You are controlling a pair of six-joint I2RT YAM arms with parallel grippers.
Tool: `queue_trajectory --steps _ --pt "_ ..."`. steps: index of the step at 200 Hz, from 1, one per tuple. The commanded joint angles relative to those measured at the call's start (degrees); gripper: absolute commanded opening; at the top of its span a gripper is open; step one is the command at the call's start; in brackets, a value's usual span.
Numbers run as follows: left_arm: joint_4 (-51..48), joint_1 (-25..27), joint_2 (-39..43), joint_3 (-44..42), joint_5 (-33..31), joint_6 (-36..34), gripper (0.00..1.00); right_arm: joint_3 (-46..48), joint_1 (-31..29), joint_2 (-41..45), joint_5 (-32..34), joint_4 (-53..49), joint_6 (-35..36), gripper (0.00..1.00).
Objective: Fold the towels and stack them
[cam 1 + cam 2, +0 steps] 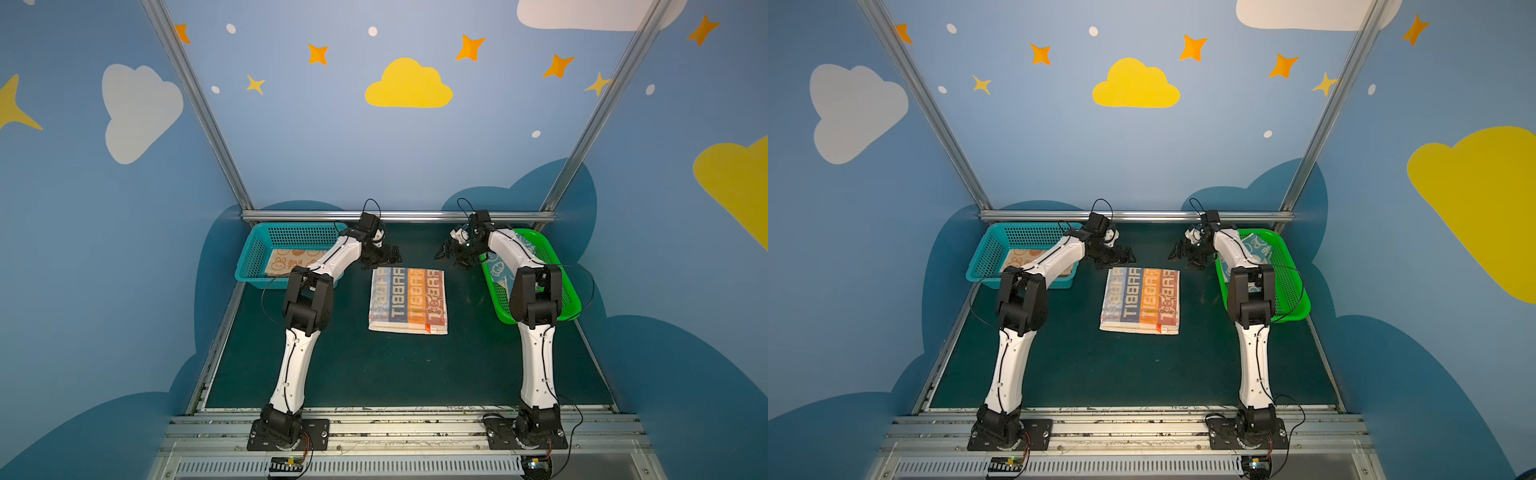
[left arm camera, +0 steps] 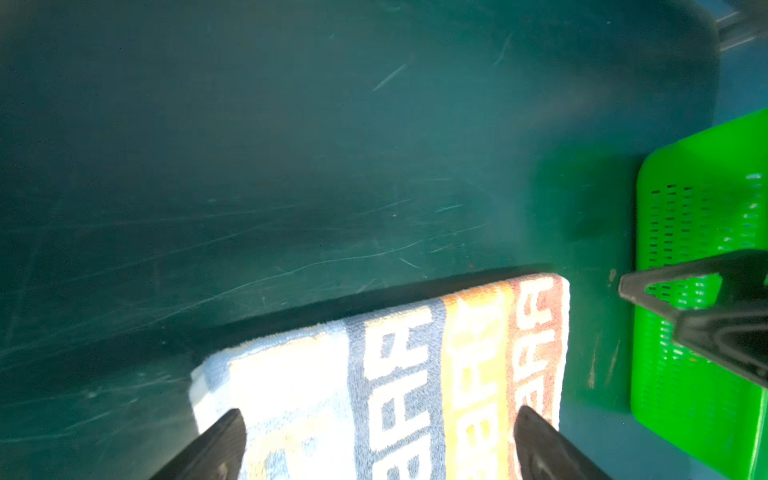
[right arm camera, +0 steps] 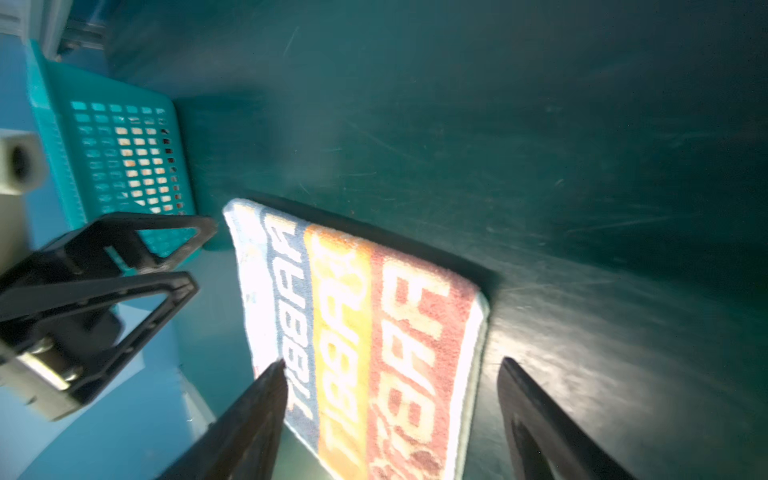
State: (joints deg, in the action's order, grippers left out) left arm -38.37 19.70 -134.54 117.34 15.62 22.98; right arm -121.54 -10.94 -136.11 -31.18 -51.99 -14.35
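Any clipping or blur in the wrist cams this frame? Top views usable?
Left wrist view: the striped towel clips to white on its pale stripe. Right wrist view: same blowout, plus slight smear on the left gripper. Both top views: sharp and evenly lit, though the table reads dark.

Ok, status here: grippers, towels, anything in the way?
Left gripper, right gripper open, empty. Striped RABBIT towel folded flat, centre mat. Orange-cream towel in teal basket, blue-cream towel in green basket. Nothing blocking.
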Motion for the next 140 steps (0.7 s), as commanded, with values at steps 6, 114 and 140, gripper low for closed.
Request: queue_trajectory --steps 6,114,140 --pt "-3.12 -0.06 2.91 0.17 -3.64 -3.93 1.0 -5.71 -1.35 -4.79 6.29 -7.24 3.99 0.69" --pt "-0.1 4.21 7.18 -4.48 -14.34 -14.19 1.0 -9.28 -2.66 -11.1 8.83 -8.68 6.62 0.4" --pt "0.21 4.91 6.65 -4.79 -17.73 -15.64 1.0 -10.84 -3.08 -12.19 9.2 -9.48 7.4 0.32"
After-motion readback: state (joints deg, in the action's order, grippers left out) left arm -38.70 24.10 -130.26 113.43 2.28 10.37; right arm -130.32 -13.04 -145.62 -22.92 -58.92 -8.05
